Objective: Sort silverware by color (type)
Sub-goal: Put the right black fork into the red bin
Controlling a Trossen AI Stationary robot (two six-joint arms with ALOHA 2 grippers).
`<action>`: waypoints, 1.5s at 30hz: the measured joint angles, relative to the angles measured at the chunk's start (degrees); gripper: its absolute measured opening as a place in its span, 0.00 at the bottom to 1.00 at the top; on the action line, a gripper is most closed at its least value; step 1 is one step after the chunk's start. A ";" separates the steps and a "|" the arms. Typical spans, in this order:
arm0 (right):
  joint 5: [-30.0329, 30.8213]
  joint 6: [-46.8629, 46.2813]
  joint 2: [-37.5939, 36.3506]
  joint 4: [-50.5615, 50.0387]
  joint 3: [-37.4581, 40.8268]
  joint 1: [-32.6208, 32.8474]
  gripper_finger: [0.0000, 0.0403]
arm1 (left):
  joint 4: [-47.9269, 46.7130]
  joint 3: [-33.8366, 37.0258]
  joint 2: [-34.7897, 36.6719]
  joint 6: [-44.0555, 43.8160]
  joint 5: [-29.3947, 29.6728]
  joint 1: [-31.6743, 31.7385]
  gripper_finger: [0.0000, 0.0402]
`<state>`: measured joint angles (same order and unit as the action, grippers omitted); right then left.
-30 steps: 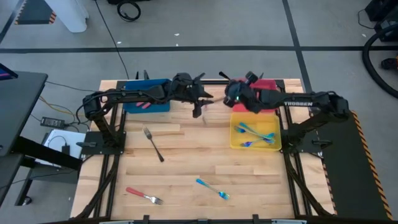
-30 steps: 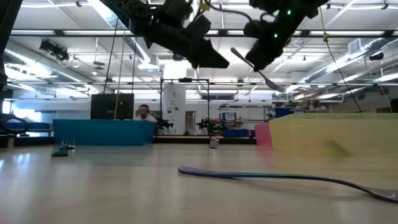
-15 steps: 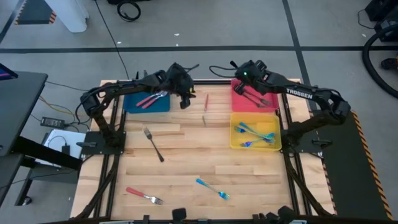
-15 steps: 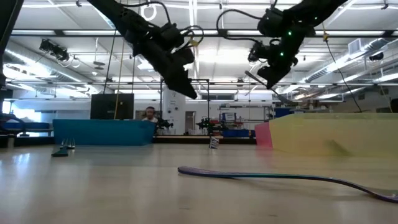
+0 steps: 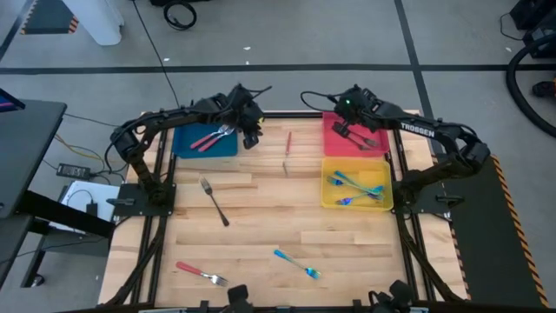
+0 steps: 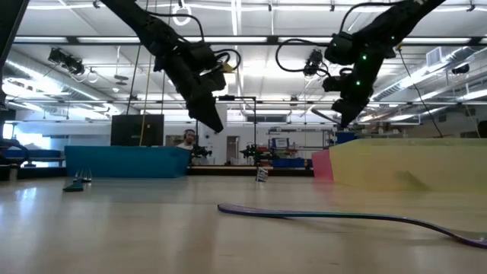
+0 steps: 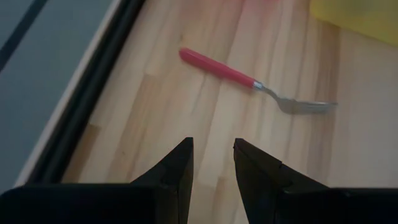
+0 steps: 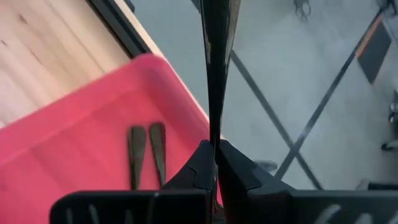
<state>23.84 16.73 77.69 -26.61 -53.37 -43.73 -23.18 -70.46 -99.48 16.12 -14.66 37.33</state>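
The right pincer [image 8: 214,163], clamped on a dark fork [image 8: 216,68], hangs above the red tray [image 8: 74,140]; released near the rim, it might fall outside. The left pincer [image 7: 211,163] is slightly open, empty.

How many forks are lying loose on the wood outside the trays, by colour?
Red-handled forks: 2
Blue-handled fork: 1
Dark metal fork: 1
Total: 4
Not counted: the held dark fork in the right gripper over the red tray.
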 joint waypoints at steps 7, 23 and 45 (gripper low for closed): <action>-4.66 3.88 0.00 7.93 2.14 0.00 0.04 | -3.16 0.00 0.00 0.15 -0.02 -0.27 0.28; -10.10 -0.13 0.04 -2.48 2.28 -3.34 0.04 | -3.34 5.23 0.04 -0.06 0.00 -0.49 0.28; -10.34 -4.30 0.07 -6.45 7.36 -5.90 0.05 | -3.32 5.31 0.04 -0.42 0.02 -9.04 0.28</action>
<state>13.50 12.42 77.76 -33.06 -46.01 -49.62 -26.50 -65.14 -99.44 15.70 -14.63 28.29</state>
